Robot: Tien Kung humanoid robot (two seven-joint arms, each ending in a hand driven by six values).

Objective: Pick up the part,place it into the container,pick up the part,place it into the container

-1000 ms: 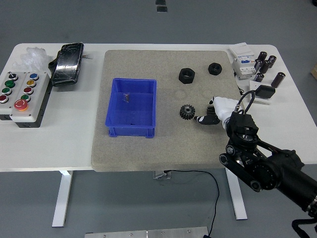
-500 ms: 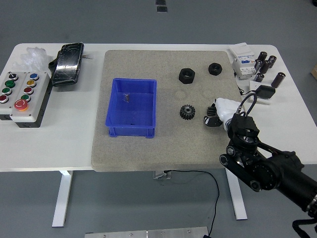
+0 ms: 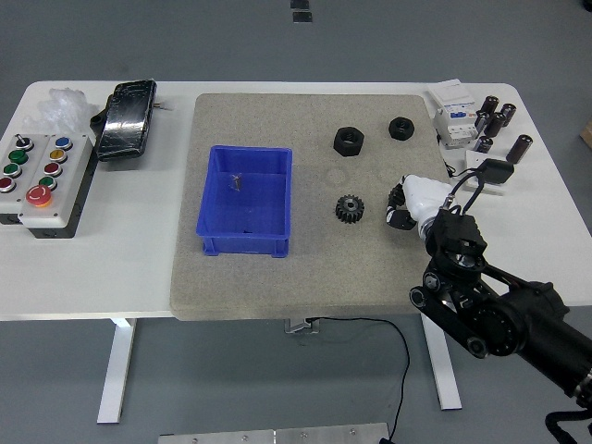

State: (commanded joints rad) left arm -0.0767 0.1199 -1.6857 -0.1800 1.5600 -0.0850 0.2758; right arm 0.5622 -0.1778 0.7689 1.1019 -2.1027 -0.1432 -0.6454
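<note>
Gear [image 3: 351, 209], a small black toothed wheel, lies flat on the grey mat [image 3: 277, 287], bore axis upright, right of the blue container [image 3: 247, 200] and apart from it. Nearest, the right hand [image 3: 404, 207] hovers just beside the gear, not touching, fingers curled and holding another small black part. Judged rigid, dense and fairly slippery; a pinch across opposite teeth looks the surest hold. Farther back, two black nuts [image 3: 349, 141] sit flat, well apart from the container.

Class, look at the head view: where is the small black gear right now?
The black gear lies on the grey mat, between the blue bin to its left and the right hand close by on its right.
</note>
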